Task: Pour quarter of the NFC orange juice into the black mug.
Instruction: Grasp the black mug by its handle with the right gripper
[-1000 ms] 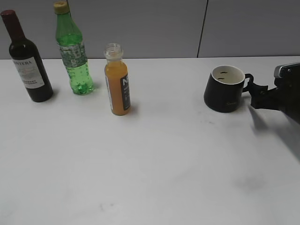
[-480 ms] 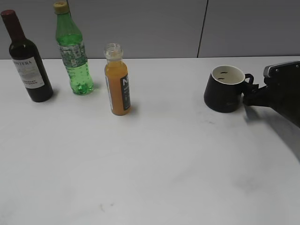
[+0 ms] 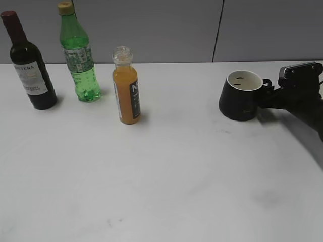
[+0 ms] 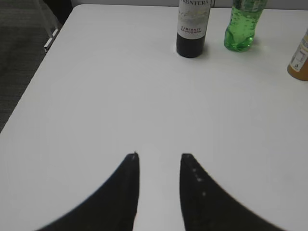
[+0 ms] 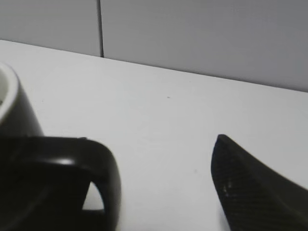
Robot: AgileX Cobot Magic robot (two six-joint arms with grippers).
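Observation:
The NFC orange juice bottle (image 3: 126, 91) stands upright and uncapped left of the table's middle; its edge shows at the right of the left wrist view (image 4: 299, 60). The black mug (image 3: 241, 96) with a cream inside stands at the right, handle (image 5: 103, 175) toward my right gripper. My right gripper (image 3: 267, 97) is open at the handle. In the right wrist view (image 5: 154, 154) the handle lies at its left side and only the right finger shows plainly. My left gripper (image 4: 160, 156) is open and empty over bare table, far from the bottles.
A dark wine bottle (image 3: 29, 65) and a taller green bottle (image 3: 78, 55) stand at the back left, close to the juice. The table's left edge (image 4: 33, 82) drops to dark floor. A grey wall runs behind the table.
My right gripper has moved left toward the mug and now reaches its handle. The bottles have not moved.

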